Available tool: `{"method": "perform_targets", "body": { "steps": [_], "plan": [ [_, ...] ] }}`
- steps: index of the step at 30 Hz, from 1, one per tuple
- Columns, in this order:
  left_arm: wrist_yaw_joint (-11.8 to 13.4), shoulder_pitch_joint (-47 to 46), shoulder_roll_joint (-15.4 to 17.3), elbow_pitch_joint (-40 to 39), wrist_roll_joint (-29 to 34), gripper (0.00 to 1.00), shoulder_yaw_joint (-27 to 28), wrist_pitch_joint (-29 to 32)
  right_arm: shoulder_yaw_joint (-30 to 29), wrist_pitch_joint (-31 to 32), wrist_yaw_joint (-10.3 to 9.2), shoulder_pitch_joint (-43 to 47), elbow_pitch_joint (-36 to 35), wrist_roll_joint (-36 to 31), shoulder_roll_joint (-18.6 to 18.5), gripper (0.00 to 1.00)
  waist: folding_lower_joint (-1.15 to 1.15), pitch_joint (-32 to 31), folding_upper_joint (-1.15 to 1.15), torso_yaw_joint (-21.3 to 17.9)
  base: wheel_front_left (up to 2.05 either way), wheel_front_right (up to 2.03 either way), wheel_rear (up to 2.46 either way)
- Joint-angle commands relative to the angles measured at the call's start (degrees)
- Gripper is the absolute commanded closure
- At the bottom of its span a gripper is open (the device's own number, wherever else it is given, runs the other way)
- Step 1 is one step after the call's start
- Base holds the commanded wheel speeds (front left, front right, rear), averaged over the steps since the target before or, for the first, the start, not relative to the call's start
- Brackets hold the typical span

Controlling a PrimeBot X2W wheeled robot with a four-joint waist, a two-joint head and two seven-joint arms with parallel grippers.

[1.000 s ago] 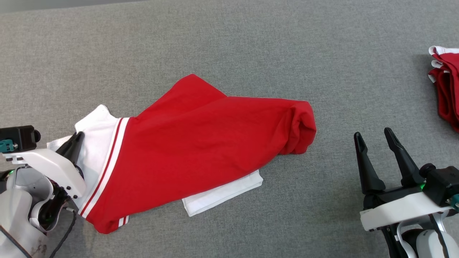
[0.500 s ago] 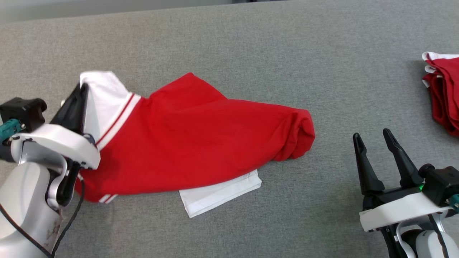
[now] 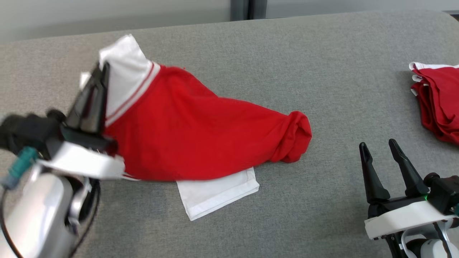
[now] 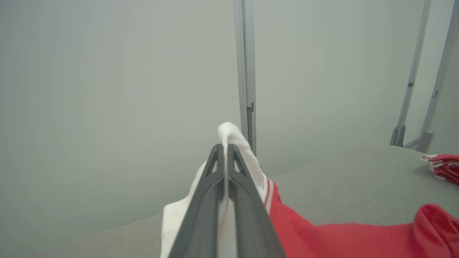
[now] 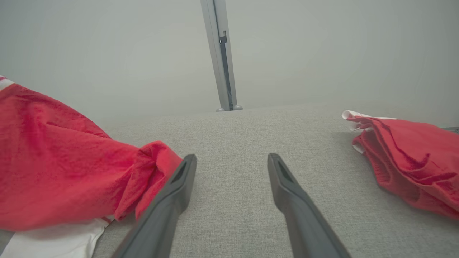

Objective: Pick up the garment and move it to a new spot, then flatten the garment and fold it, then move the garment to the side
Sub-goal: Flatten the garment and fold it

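In the left wrist view we see our left pincer (image 4: 225, 147) clamped on the white edge of the red-and-white garment (image 3: 200, 132). The head view adds its red body draped on the grey bench (image 3: 304, 53). Our right pincer (image 3: 378, 144) gapes empty.

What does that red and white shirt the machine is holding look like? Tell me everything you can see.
The shirt is soft red cloth with a white end trimmed in red stripes. The left gripper is shut on that white end, holding it raised. The rest slopes down onto the grey surface, bunched at the far end, over a white flap.
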Motion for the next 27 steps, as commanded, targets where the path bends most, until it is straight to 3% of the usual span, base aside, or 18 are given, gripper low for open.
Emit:
{"method": "perform_targets", "body": {
  "steps": [1,6,11,18,26,27],
  "plan": [
    [1.1,3.2,0.2,-2.1,0.6,1.00,-0.5,-0.4,-0.1,0.0,-0.02,0.5,-0.1,0.4,-0.2,0.00,0.00,-0.6,0.00,0.6,0.00,0.00,0.00],
    [2.6,11.6,-0.3,-6.4,1.0,1.00,-3.5,0.2,-0.1,0.7,-0.02,0.7,-0.7,0.0,-0.2,0.00,0.00,-1.2,0.00,2.1,0.00,0.00,0.00],
    [2.7,17.7,-1.2,-5.3,0.5,1.00,-6.7,0.2,-0.2,1.4,-0.02,0.4,-1.1,-0.4,-0.3,0.00,0.00,-1.7,0.00,3.7,0.00,0.00,0.00],
    [1.2,23.4,-4.3,0.8,-2.6,1.00,-9.1,-0.7,0.0,1.7,-0.02,0.8,-0.9,-0.1,-0.2,0.00,0.00,-2.5,0.00,4.8,0.00,0.00,0.00],
    [-2.5,24.4,-6.9,4.6,-5.0,1.00,-11.4,-1.1,0.2,1.5,-0.02,1.1,-0.4,0.6,-0.3,0.00,0.00,-3.0,0.00,5.5,0.00,0.00,0.00],
    [-2.7,24.2,-7.5,4.6,-5.7,0.59,-11.2,-1.2,0.2,1.5,-0.02,1.2,-0.3,0.8,-0.3,0.00,0.00,-3.1,0.00,5.5,0.00,0.00,0.00]
  ]
}}
